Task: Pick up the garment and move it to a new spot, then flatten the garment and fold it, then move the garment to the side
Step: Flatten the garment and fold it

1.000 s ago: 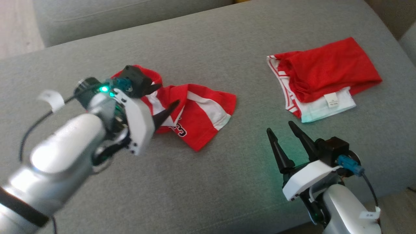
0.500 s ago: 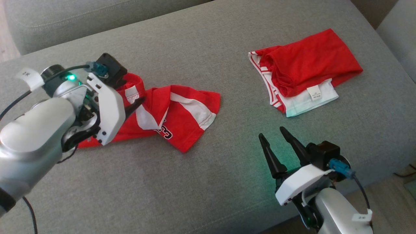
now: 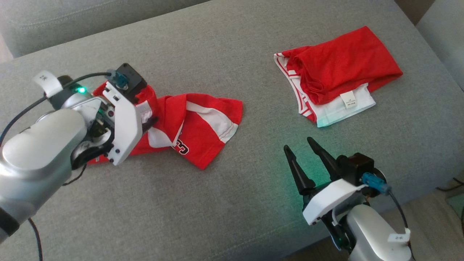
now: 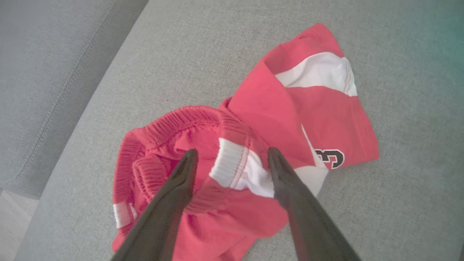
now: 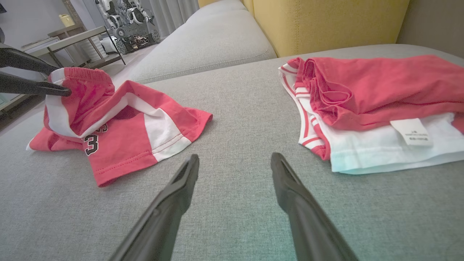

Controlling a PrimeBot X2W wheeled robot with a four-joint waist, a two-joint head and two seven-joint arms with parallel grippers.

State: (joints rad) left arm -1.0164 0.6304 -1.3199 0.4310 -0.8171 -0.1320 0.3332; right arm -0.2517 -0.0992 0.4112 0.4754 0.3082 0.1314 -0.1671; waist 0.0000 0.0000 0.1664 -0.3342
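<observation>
step: first pick-up | my left pincer [image 4: 232,152]: wide open, holding nothing, tips straddling the raised waistband so closing should catch it | garment [image 3: 203,127]: crumpled, left-centre on the grey cushion [image 3: 217,203] | my right pincer [image 3: 298,143]: open, empty, lower right, clear of the folded pile [image 3: 340,79]

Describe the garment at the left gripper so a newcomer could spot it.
On the grey sofa cushion lie two red-and-white garments. It's the crumpled garment on the robot's left, its ribbed waistband straddled by the open left gripper. Unlike the folded pile on the right with a white label, it bears a black number 3.
</observation>
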